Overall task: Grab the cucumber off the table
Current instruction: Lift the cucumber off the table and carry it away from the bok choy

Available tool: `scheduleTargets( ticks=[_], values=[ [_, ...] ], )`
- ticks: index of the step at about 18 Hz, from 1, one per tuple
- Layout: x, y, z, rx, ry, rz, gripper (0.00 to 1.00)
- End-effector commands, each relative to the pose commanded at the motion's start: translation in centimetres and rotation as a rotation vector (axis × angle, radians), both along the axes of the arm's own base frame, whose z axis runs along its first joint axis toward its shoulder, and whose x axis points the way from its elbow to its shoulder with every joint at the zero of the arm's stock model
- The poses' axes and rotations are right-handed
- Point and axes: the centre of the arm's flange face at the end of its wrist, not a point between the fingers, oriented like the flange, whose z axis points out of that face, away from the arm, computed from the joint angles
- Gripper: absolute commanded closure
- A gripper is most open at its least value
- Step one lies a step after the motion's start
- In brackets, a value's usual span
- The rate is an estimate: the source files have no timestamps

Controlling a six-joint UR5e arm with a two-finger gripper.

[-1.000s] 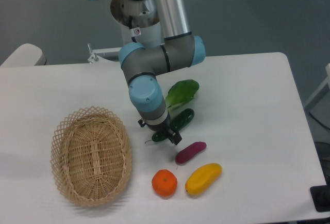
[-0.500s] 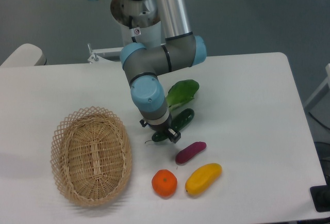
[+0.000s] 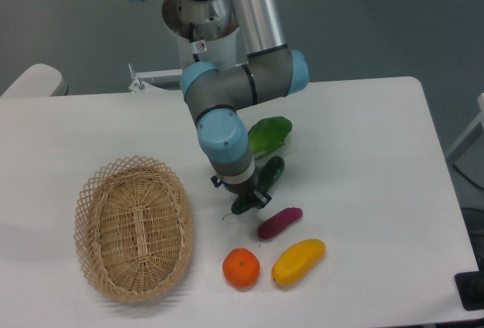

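Dark green and glossy, the cucumber (image 3: 261,184) lies slantwise near the middle of the white table (image 3: 363,146), its lower end under the gripper (image 3: 246,200). The arm's fingers are visible around that end, and they are closing on the cucumber. Behind it, toward the far edge, a bok choy (image 3: 268,134) is partly covered by the arm. A purple vegetable (image 3: 279,223), a yellow mango (image 3: 299,261) and an orange (image 3: 241,267) sit toward the near edge; a wicker basket (image 3: 133,226) stands toward the left edge.
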Motion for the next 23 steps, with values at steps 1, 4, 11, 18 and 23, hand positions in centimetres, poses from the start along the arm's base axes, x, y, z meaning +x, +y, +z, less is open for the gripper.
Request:
scheduleTargets(
  ticks=[1,4,11,18,23],
  values=[
    [-1.6,0.3,1.9,0.011,0.007,-0.012,0.8],
    [-5.1,0.8,7.5,0.004,-0.004,-0.013,0.8],
    [-12.9,-2.9,14.1,0.12,-0.047,-0.062,0.8],
    [-16.2,-7.5,14.5,0.096,-0.083,-0.126,0.8],
    [-16.4,-7.7,14.6,0.102,-0.08,-0.124,0.8]
  ],
)
